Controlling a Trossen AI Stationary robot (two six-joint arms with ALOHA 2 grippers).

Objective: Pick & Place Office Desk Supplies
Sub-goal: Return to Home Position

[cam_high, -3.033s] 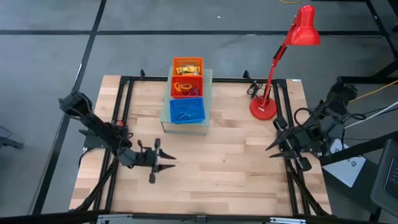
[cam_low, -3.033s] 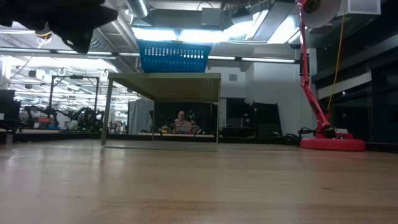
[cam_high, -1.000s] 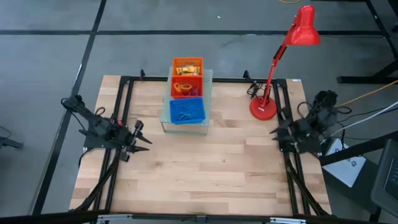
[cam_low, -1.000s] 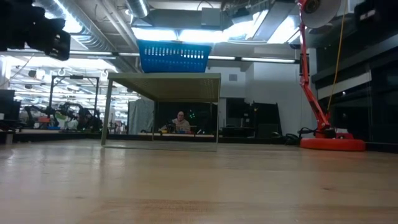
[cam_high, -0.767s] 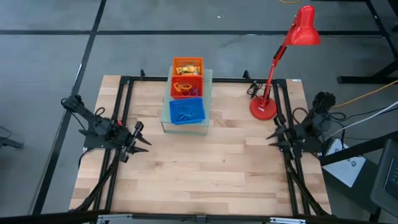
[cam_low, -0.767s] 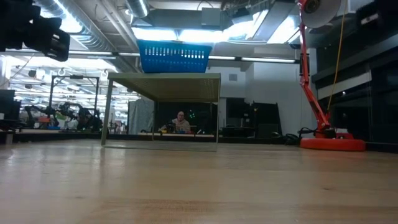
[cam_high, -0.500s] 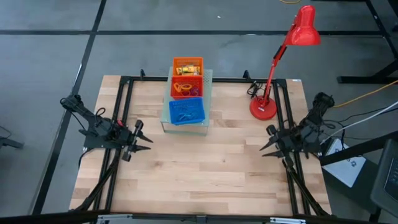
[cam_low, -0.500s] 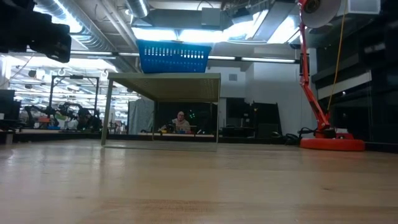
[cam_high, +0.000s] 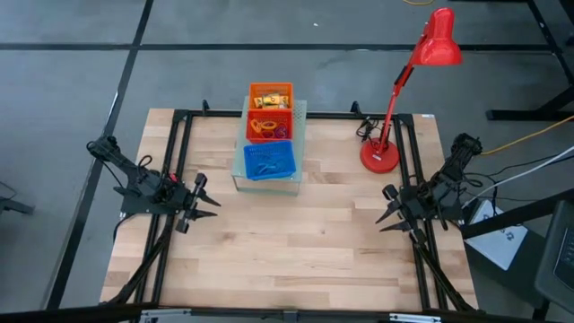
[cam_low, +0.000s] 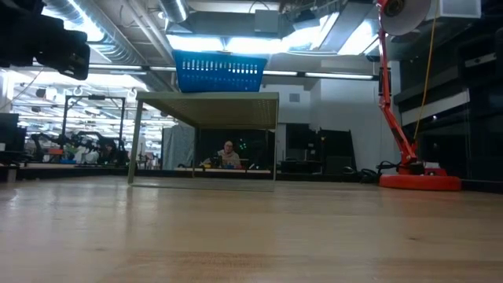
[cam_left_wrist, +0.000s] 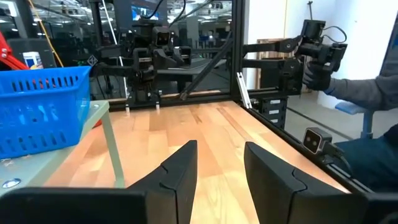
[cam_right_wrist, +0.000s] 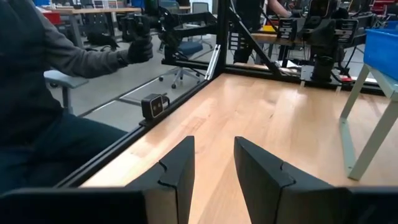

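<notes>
The left gripper [cam_high: 208,207] hovers above the table's [cam_high: 296,260] left edge. Its fingers are parted a little and hold nothing, as the left wrist view [cam_left_wrist: 219,148] confirms. At the back middle stands a pale green shelf [cam_high: 300,144] carrying three bins in a row. The orange bin [cam_high: 270,88] at the far end holds the yellow pieces [cam_high: 271,99]. The red bin [cam_high: 285,133] in the middle holds the scissors. The blue bin [cam_high: 289,160] nearest the front holds the blue loops [cam_high: 265,164]. A red lamp [cam_high: 380,158] stands to the right of the shelf. The right gripper [cam_high: 384,210] hovers at the table's right edge, fingers spread apart and empty.
</notes>
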